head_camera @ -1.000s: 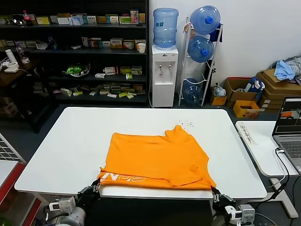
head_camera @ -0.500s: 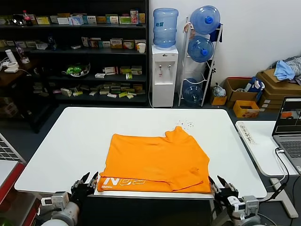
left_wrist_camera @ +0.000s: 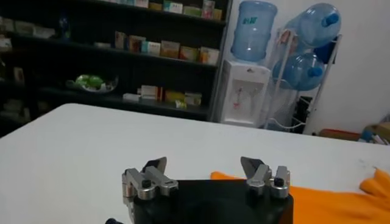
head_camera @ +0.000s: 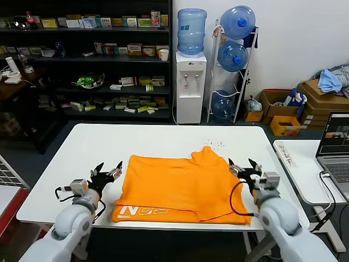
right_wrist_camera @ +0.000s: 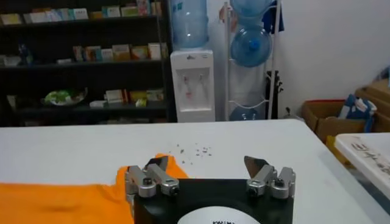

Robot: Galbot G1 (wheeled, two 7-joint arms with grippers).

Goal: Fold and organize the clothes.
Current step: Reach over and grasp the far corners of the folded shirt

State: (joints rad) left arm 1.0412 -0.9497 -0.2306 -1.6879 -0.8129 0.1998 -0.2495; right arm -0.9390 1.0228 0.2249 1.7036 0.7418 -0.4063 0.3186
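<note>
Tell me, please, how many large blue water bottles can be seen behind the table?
4: one bottle on the dispenser, top rack bottle, middle rack bottle, bottom rack bottle. Others may be hidden behind the rack.

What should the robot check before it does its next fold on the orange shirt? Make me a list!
1. Left gripper open and holding nothing: ok. It sits beside the shirt's left edge.
2. Right gripper open and holding nothing: ok. It sits at the shirt's right edge.
3. Orange shirt fully on the white table: ok, though its front edge lies close to the table's near edge.
4. Shirt lying smooth: not ok. A corner pokes up at the back, and the right side is uneven.
5. Lettering tucked inside: not ok. It shows along the front edge.
6. Small dark specks behind the shirt: cannot tell what they are.
</note>
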